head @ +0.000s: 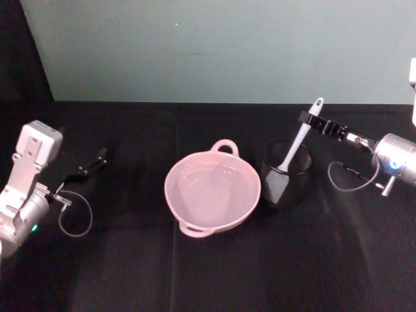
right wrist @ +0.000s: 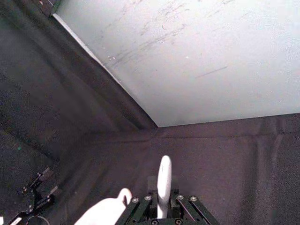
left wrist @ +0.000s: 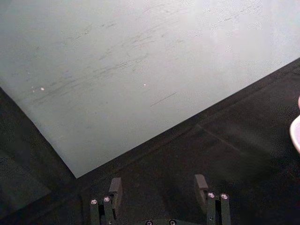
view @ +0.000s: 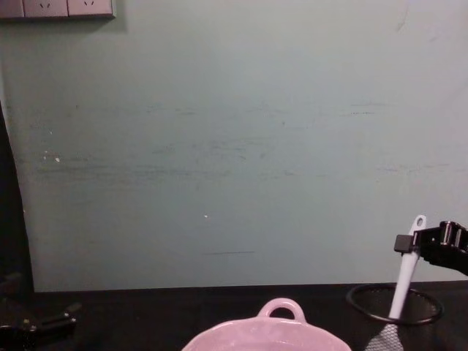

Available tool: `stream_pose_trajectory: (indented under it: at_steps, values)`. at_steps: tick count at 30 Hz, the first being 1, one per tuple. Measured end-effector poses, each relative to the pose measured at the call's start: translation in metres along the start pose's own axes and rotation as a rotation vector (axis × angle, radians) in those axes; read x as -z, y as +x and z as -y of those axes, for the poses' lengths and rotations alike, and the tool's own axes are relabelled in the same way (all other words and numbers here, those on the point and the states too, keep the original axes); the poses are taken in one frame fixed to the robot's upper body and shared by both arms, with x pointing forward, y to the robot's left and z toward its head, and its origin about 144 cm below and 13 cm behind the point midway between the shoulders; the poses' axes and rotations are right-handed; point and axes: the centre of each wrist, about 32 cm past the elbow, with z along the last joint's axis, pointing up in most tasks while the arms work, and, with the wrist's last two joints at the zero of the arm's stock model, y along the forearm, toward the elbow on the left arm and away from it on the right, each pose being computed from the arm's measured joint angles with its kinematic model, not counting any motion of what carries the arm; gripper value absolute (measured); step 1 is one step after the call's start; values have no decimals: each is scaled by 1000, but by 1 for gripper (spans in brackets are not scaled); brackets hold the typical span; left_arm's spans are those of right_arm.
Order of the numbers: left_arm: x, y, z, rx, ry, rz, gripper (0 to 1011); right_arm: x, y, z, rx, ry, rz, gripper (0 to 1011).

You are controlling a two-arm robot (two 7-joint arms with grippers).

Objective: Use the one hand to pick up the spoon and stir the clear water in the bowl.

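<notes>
Squarely between the right gripper (head: 305, 119) jaws sits the spoon (head: 293, 151) handle

pale pink bowl (head: 172, 195), white spoon (head: 296, 148), black mesh cup (head: 299, 187).

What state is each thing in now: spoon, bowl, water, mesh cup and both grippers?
spoon: leaning in the mesh cup, blade down, handle gripped near its top
bowl: upright, holding water, no utensil in it
water: calm
mesh cup: upright, right of the bowl
right gripper: shut on the spoon
left gripper: open, parked far left
</notes>
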Motion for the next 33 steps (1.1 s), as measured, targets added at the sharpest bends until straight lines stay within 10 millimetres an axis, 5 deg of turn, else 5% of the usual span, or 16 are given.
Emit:
stream_pose_trajectory:
  at_steps: [6, 14, 33]
  values:
    - [0, 0, 0, 0, 0, 0, 1011, 0, 0, 0, 0, 0, 0, 122]
    - [0, 0, 0, 0, 0, 0, 1011, -9, -24, 8, 0, 36, 211, 122]
    - [0, 0, 0, 0, 0, 0, 1011, -72, -81, 25, -113, 154, 434, 122]
